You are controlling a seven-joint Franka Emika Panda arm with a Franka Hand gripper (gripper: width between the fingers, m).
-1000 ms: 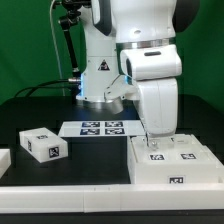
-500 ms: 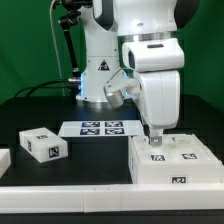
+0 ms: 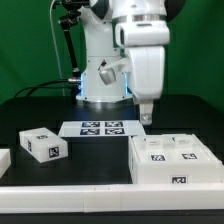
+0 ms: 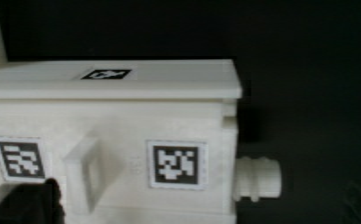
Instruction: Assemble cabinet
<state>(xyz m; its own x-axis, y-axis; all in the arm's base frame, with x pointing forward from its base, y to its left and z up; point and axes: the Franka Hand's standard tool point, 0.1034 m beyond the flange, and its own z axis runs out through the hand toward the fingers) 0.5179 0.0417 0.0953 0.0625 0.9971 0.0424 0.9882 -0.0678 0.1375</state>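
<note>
Tool [image 3: 145, 119] now higher above black table [image 3: 40, 106]

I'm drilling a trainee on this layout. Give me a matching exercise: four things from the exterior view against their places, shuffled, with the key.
Things:
1. cabinet
2. small tagged block
3. marker board
4. end effector

Places:
A. raised in the air
B. on the exterior view's left
C. on the exterior view's right
D. lying flat, between the block and the cabinet

Pairs: 1-C, 2-B, 3-D, 4-A
</note>
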